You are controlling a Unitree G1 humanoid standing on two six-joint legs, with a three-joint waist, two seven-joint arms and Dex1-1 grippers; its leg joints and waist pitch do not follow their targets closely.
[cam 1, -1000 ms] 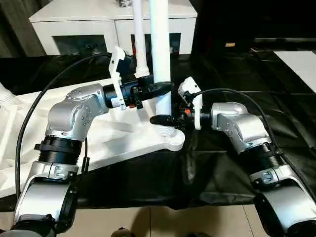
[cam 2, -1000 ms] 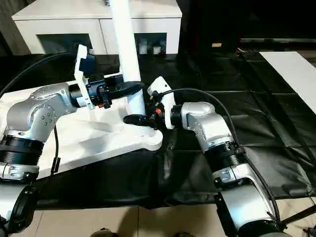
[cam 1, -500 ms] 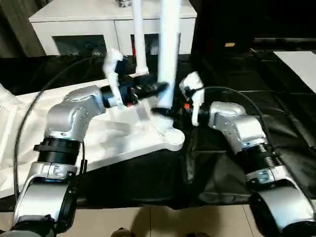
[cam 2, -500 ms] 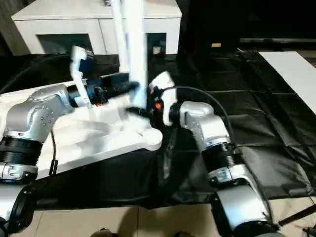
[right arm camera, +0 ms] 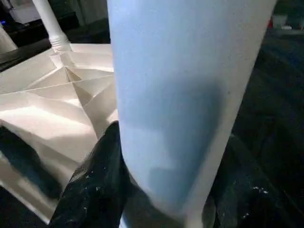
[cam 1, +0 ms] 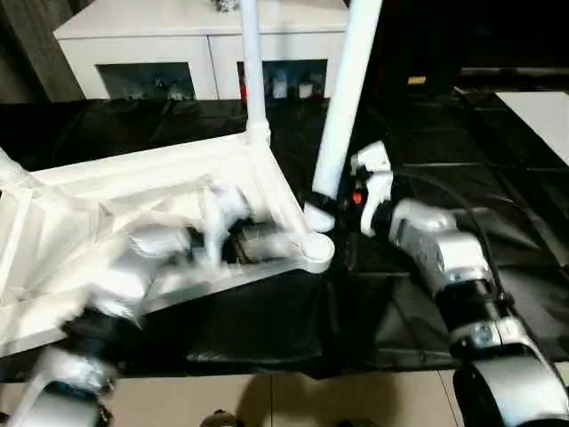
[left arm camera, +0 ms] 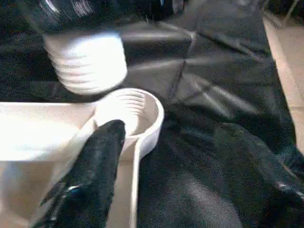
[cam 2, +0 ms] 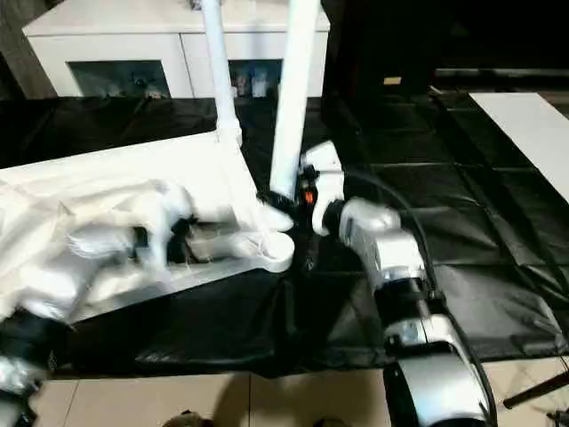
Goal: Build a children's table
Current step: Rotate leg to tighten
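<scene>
Black sheeting is carrying the upturned tabletop [cam 1: 160,178]; right pincer [cam 1: 331,197] is clasping the tilted leg [cam 1: 347,89] just above the corner socket [cam 1: 316,252], left pincer [left arm camera: 166,156] gaping empty beside it.

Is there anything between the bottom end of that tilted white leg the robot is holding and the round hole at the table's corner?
No. In the left wrist view the leg's ribbed end hangs just above the empty corner socket, with a bare gap between them.

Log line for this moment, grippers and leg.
left gripper: open, empty | right gripper: shut on white tapered tube leg, tilted | corner socket: empty
</scene>
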